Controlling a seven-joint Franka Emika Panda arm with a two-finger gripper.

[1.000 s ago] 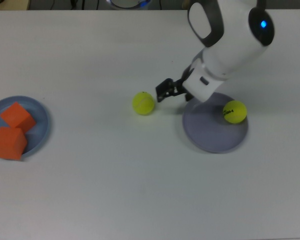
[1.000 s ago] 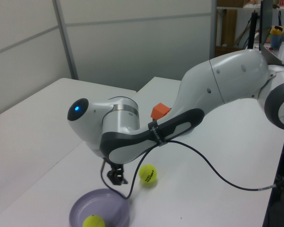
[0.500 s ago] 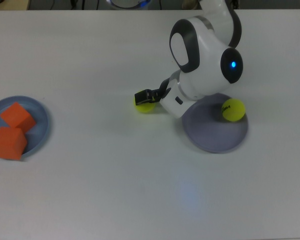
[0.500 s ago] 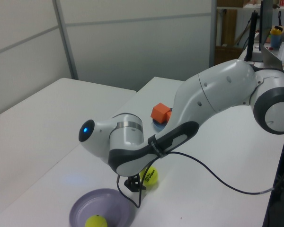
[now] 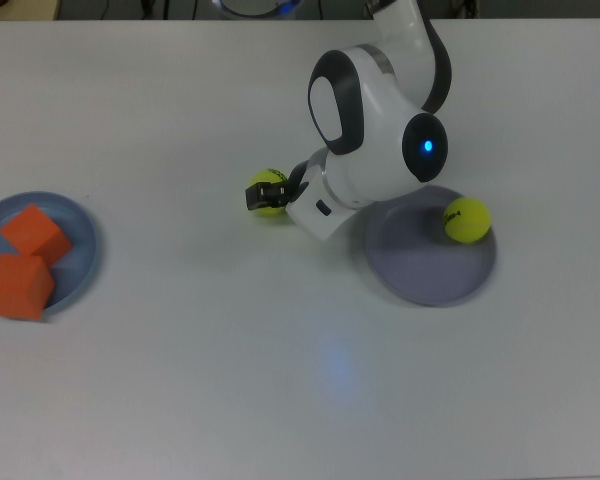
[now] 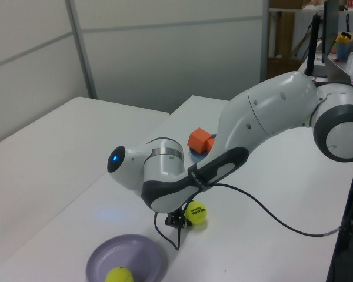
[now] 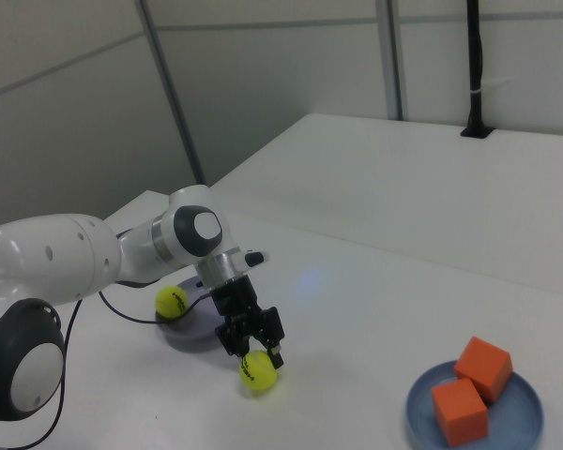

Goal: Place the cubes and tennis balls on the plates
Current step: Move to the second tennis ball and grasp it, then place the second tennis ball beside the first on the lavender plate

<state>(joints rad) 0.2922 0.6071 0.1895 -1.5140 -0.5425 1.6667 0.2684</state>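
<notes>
One tennis ball [image 5: 271, 188] lies on the white table left of the lavender-grey plate [image 5: 420, 268] in the top view. My gripper [image 7: 251, 352] is down at this ball [image 7: 256, 373], closing, with a finger on each side of it. The second tennis ball [image 5: 467, 220] rests on the lavender-grey plate near its right rim in the top view. Both orange cubes [image 5: 35, 232] [image 5: 18, 285] sit on the light blue plate [image 5: 83, 250] at the top view's far left. In the left view the arm hides most of that blue plate; one cube [image 6: 199, 140] and part of the other show.
A black cable [image 6: 265, 214] loops from the arm down across the table on the left view's right. A black post [image 7: 474, 66] stands at the table's far edge in the right view. The table's edge runs close along the left view's right side.
The arm swung toward the top view's left and lowered, bringing the gripper from beside the plate down over the loose tennis ball. That ball shifted slightly toward the top view's upper left.
</notes>
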